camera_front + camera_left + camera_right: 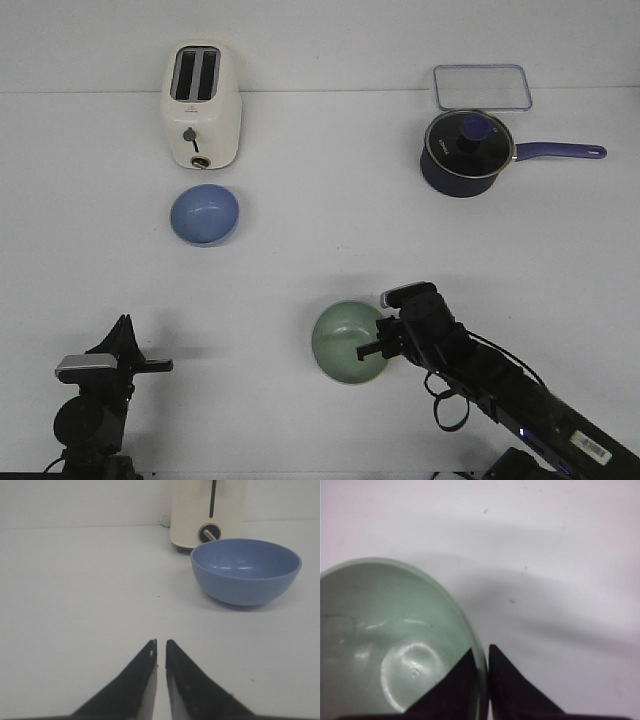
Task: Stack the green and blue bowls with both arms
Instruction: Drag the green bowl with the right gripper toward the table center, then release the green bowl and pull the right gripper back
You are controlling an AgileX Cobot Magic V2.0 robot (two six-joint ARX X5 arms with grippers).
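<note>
The pale green bowl (350, 342) is held just above the white table near the front middle. My right gripper (376, 345) is shut on its right rim, one finger inside and one outside; the right wrist view shows the green bowl (390, 645) with the gripper (482, 652) pinching its wall. The blue bowl (204, 215) stands upright and empty further back on the left, just in front of the toaster; it also shows in the left wrist view (246, 571). My left gripper (150, 365) is shut and empty at the front left, well short of the blue bowl, its tips (160, 645) over bare table.
A cream toaster (201, 106) stands behind the blue bowl, also in the left wrist view (207, 512). A dark navy pot with glass lid (468, 152) and long handle sits at the back right, with a clear rectangular lid (482, 87) behind it.
</note>
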